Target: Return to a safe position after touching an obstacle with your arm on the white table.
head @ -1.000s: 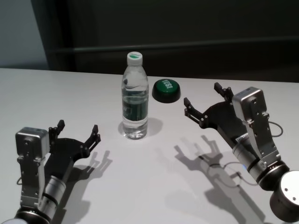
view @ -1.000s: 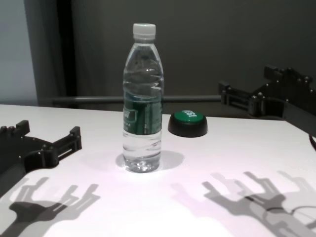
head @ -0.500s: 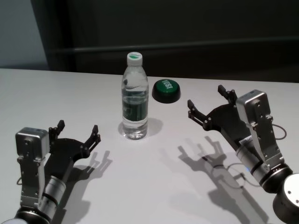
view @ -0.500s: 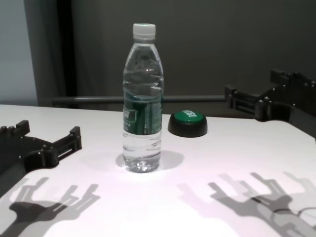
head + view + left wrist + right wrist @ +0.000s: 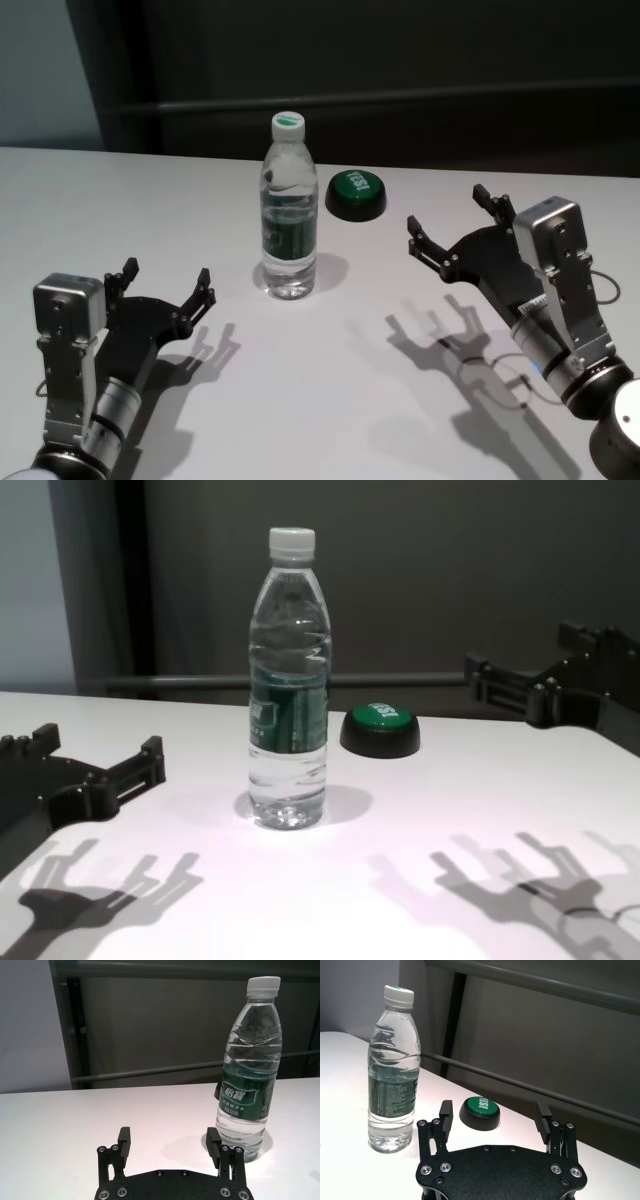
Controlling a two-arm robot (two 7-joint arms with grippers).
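The obstacle (image 5: 289,215), a tall clear water bottle with a white cap and dark green label, stands upright in the middle of the white table (image 5: 330,400). My right gripper (image 5: 447,207) hovers open above the table well to the bottle's right, touching nothing. My left gripper (image 5: 167,272) sits low and open to the bottle's left, a short gap away. The chest view shows the obstacle (image 5: 288,700) between the left gripper (image 5: 100,742) and the right gripper (image 5: 520,650). Both wrist views show empty jaws, with the obstacle (image 5: 248,1075) (image 5: 393,1075) off to one side.
A round green push button (image 5: 356,193) on a black base sits just behind and right of the bottle, between it and the right gripper. Behind the table's far edge is a dark wall with a horizontal rail (image 5: 400,680).
My right gripper has drawn back to the right, away from the bottle, and its shadow moved with it. The left arm, bottle and button stayed still.
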